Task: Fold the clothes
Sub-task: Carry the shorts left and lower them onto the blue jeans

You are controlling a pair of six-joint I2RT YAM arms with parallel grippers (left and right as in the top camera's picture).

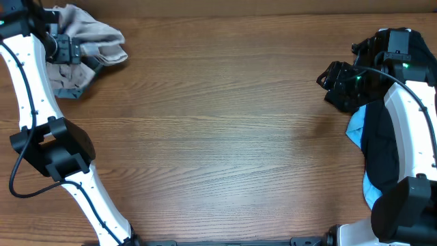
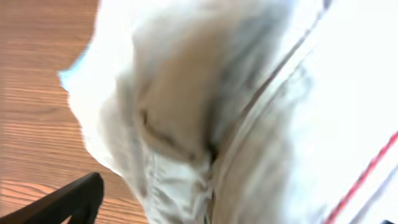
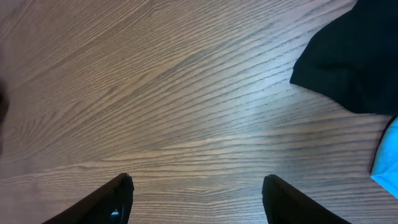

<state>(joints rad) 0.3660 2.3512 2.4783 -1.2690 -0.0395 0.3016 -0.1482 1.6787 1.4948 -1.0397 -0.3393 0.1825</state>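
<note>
**Overhead and wrist views, early in the fold.** The beige shorts [image 1: 95,37] are seen bunched at the far left corner of the table [image 1: 218,137], with the left gripper [image 1: 68,49] set against their near edge; in the left wrist view the blurred cloth fills almost the whole frame and only one finger [image 2: 68,200] is shown, but the gripper is open and the cloth is not pinched; this placement is judged to serve drawing the shorts toward the middle of the table, where they could be spread flat. The right gripper [image 3: 198,182] is held over plain wood with its fingers spread wide and nothing between them; it is judged to be ready for a share of the spreading. The black garment [image 1: 379,147] is laid at the right edge, partly under the right arm, with a light-blue garment [image 1: 355,131] showing from beneath it; both are found well apart from the shorts, presumably so that one piece is handled at a time; no fold is yet made
</note>
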